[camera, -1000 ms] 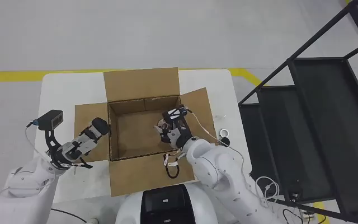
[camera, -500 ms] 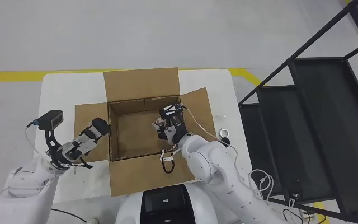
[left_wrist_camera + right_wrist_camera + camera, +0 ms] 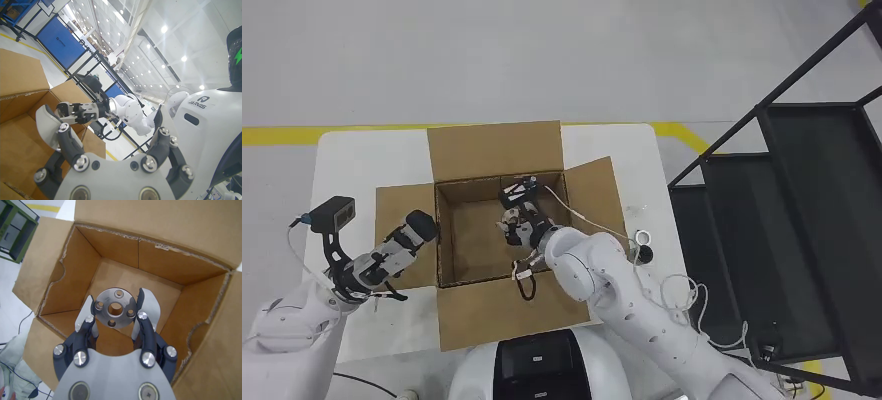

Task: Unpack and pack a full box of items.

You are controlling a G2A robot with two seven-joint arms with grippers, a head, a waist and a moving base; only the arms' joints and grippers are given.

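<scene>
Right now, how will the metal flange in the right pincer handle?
The flange looks like solid metal: probably rigid and heavy for its size. The right pincer pinches only its smooth rim, so it may slip or pivot. Round, it could roll on edge.

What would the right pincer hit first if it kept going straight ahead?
Probably the floor of the open brown cardboard box; the right pincer, holding a round grey metal flange, points down into it.

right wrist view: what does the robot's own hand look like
The right hand has two pale grey curved fingers with black inner pads, on dark linkages with round silver bolts, mounted to a grey plate with two recessed screws.
</scene>
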